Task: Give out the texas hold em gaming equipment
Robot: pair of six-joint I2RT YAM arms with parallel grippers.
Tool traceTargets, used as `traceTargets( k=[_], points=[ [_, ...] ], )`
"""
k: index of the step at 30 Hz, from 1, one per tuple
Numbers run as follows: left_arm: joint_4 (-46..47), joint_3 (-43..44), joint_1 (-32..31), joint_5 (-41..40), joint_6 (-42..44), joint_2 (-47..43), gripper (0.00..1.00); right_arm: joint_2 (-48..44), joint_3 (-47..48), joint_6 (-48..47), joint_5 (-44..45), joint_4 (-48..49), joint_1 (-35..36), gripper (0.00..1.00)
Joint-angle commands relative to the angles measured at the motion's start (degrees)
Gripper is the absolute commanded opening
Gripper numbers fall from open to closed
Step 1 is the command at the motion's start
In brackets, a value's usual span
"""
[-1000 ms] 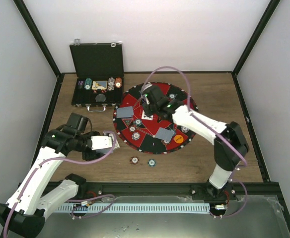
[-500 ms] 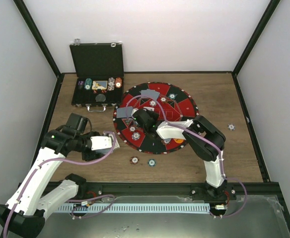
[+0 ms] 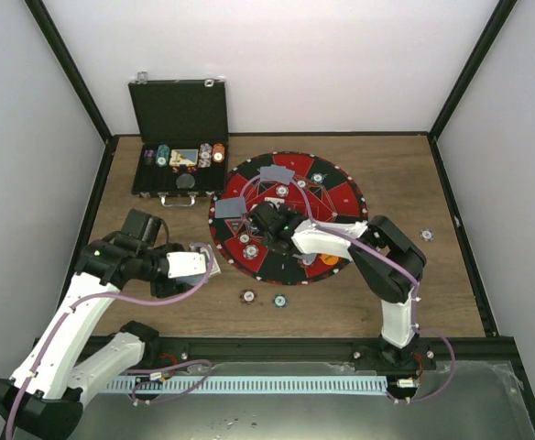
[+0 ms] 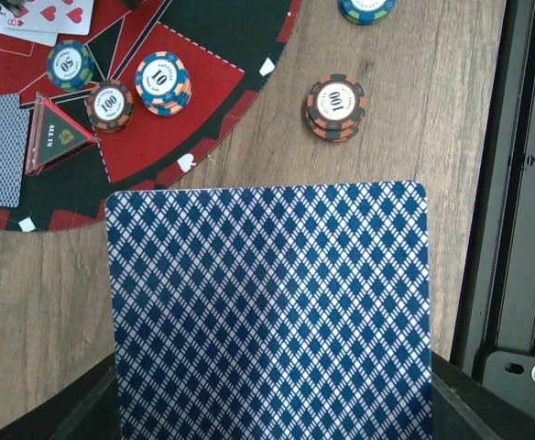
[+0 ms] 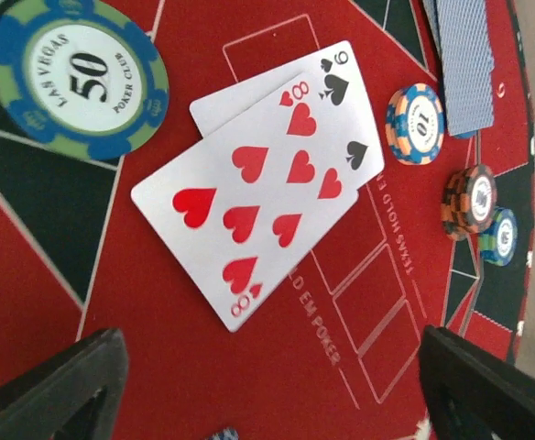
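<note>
My left gripper point(image 3: 192, 265) holds a blue diamond-backed playing card point(image 4: 267, 312) that fills the lower left wrist view and hides the fingers. It hovers over bare wood beside the mat's near-left edge. A brown-red 100 chip stack point(image 4: 335, 107) and a teal chip point(image 4: 366, 7) lie on the wood beyond it. My right gripper point(image 3: 269, 220) hangs open over the mat's centre with nothing between its fingers point(image 5: 66, 385). Just ahead of it lie a face-up eight of hearts point(image 5: 249, 197) over a nine of spades point(image 5: 345, 92). A 50 chip point(image 5: 78, 78) and a 10 chip point(image 5: 415, 122) sit nearby.
The round red-and-black mat point(image 3: 341, 195) carries face-down cards point(image 3: 229, 208) and several chips. The open black case point(image 3: 180, 156) with chip rows stands at the back left. One chip point(image 3: 426, 235) lies on the wood at the right. A triangular marker point(image 4: 55, 137) rests on the mat.
My right arm has folded back from the mat's far side to its centre, and its jaws have opened. The left arm and its card have not moved.
</note>
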Motion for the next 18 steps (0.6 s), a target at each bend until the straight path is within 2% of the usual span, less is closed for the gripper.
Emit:
traceTargets(
  k=[1, 3, 8, 12, 16, 18],
  points=[
    [-0.6, 1.5, 0.0, 0.1, 1.3, -0.5, 0.07, -6.6, 4.3, 8.9, -3.9, -8.5, -0.3, 0.96],
    [-0.6, 1.4, 0.0, 0.3, 1.1, -0.5, 0.07, -9.4, 5.6, 12.2, -5.0, -9.8, -0.4, 1.0],
    [-0.1, 1.9, 0.0, 1.1, 0.5, 0.3, 0.08, -16.0, 8.6, 27.1, -11.2, -13.0, -1.7, 1.0],
    [0.2, 2.5, 0.1, 1.7, 0.3, 0.9, 0.08, -23.4, 5.0, 39.3, -27.1, -10.9, -3.2, 1.0],
    [0.7, 2.6, 0.0, 2.3, 0.2, 1.1, 0.08, -31.1, -3.9, 50.2, -45.6, -1.9, -3.4, 0.99],
    [0.9, 2.7, 0.0, 2.7, 0.1, 1.4, 0.08, -32.2, -7.5, 56.1, -54.7, 2.2, -3.2, 0.95]
  ],
)
